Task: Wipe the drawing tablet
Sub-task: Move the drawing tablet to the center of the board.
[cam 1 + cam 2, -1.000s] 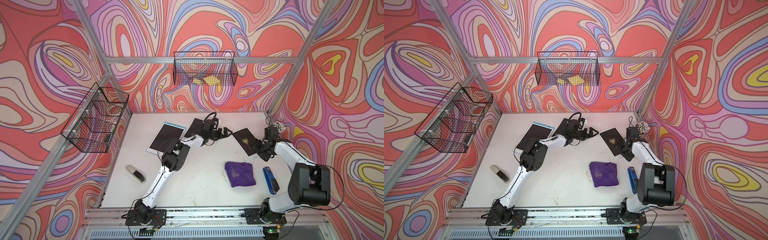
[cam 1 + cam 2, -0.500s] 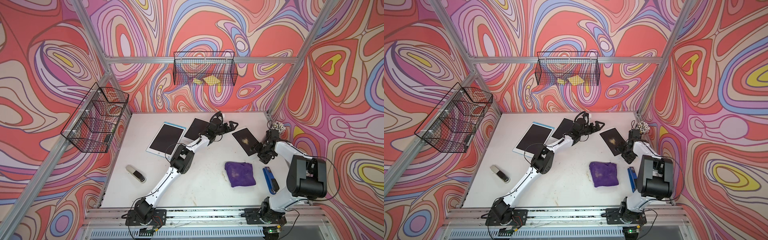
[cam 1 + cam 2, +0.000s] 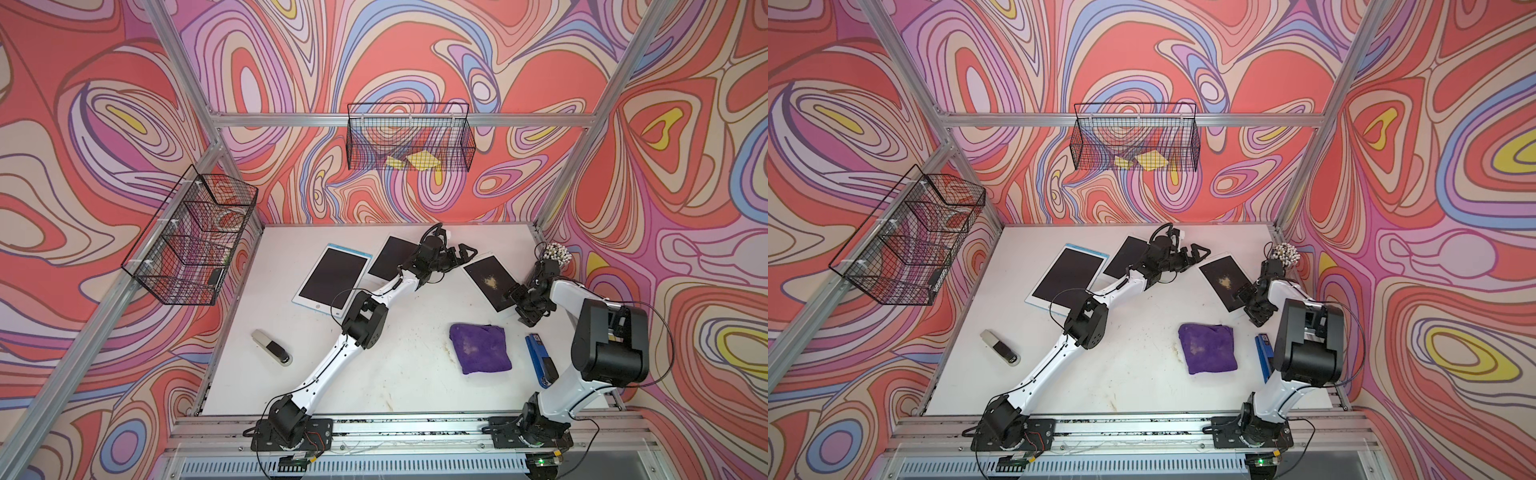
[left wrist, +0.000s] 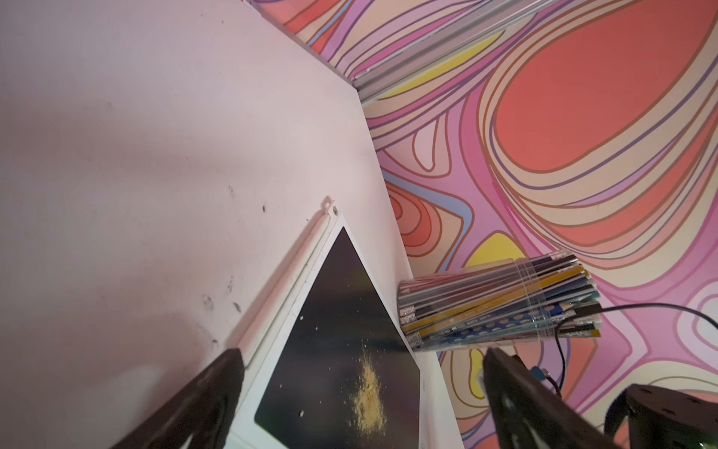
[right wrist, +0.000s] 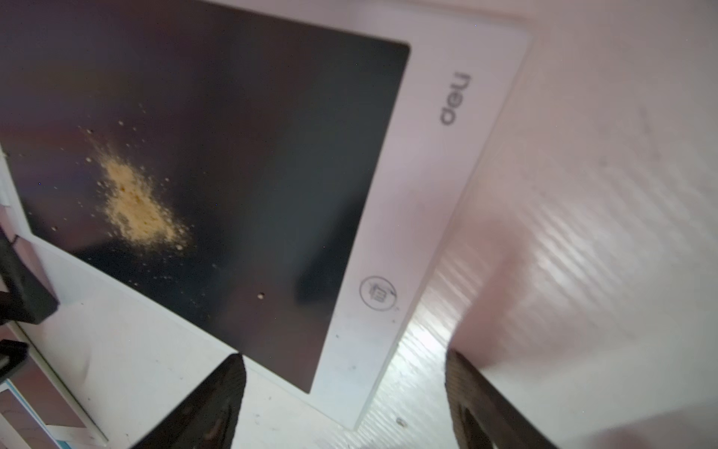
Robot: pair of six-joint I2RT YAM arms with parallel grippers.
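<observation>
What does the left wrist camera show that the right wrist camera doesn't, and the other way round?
Only the left wrist view shows the bundle of coloured pencils by the patterned wall. Only the right wrist view shows a printed logo and a round button. Both show the drawing tablet with yellow powder on its dark screen.

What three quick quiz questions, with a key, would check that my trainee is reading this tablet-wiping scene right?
1. True or false: the purple cloth lies on the table, in neither gripper.
2. Which tablet carries the yellow powder? A: the blue-framed one. B: the middle one. C: the tablet nearest the pencil cup.
3. Fill in: the left gripper and right gripper are both ___.
Key: 1 true; 2 C; 3 open.
</observation>
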